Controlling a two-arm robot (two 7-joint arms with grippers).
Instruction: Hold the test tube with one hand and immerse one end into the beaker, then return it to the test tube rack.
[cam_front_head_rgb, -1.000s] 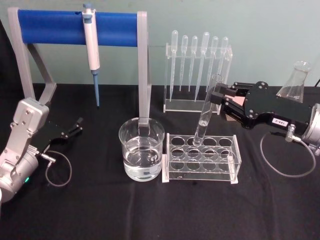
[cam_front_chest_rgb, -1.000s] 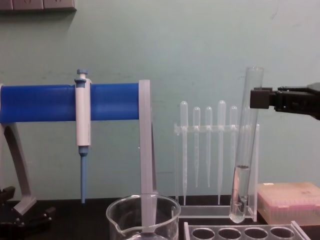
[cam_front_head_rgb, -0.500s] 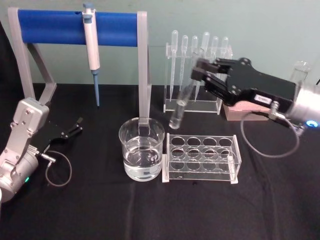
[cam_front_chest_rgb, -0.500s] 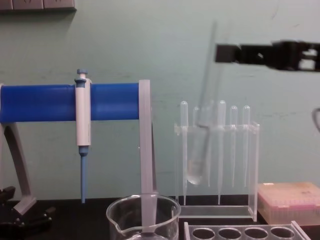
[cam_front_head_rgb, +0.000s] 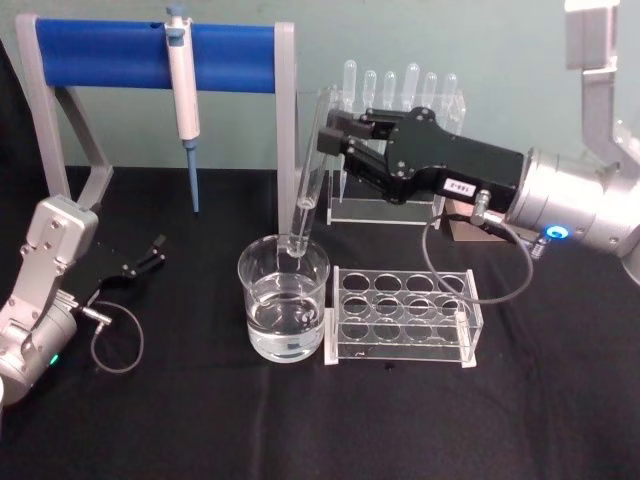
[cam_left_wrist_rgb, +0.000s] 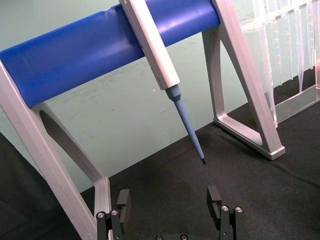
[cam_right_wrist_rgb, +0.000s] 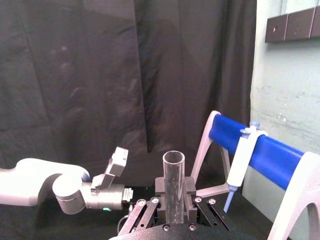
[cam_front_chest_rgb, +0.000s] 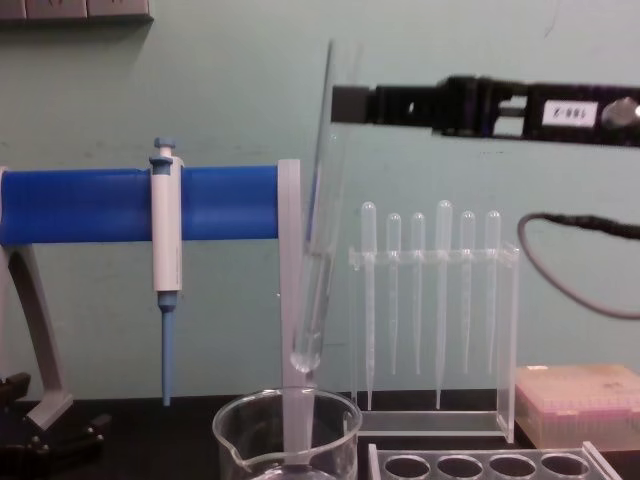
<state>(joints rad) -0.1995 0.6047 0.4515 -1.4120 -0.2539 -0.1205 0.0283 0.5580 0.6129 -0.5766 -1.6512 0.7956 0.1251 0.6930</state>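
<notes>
One long clear glass test tube (cam_front_head_rgb: 303, 205), tilted, pinched in fingers of black right hand (cam_front_head_rgb: 328, 138) above wide glass beaker (cam_front_head_rgb: 283, 322); tilt risks rim strike. Idle left hand (cam_front_head_rgb: 155, 250) near bench's left edge, fingers apart.

You see the beaker (cam_front_chest_rgb: 330, 440) cut off by the chest view's lower edge; the test tube (cam_front_chest_rgb: 318, 220) blurs at its rim, and the label on the right gripper (cam_front_chest_rgb: 340, 103) is unreadable.

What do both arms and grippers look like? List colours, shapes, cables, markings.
Right gripper: black, boxy, flat-fingered, white number label, looping grey cable, silver cylindrical wrist with a blue light. Left gripper: black, slim-fingered, on a light-grey blocky arm with a green light and thin cable loop.
</notes>
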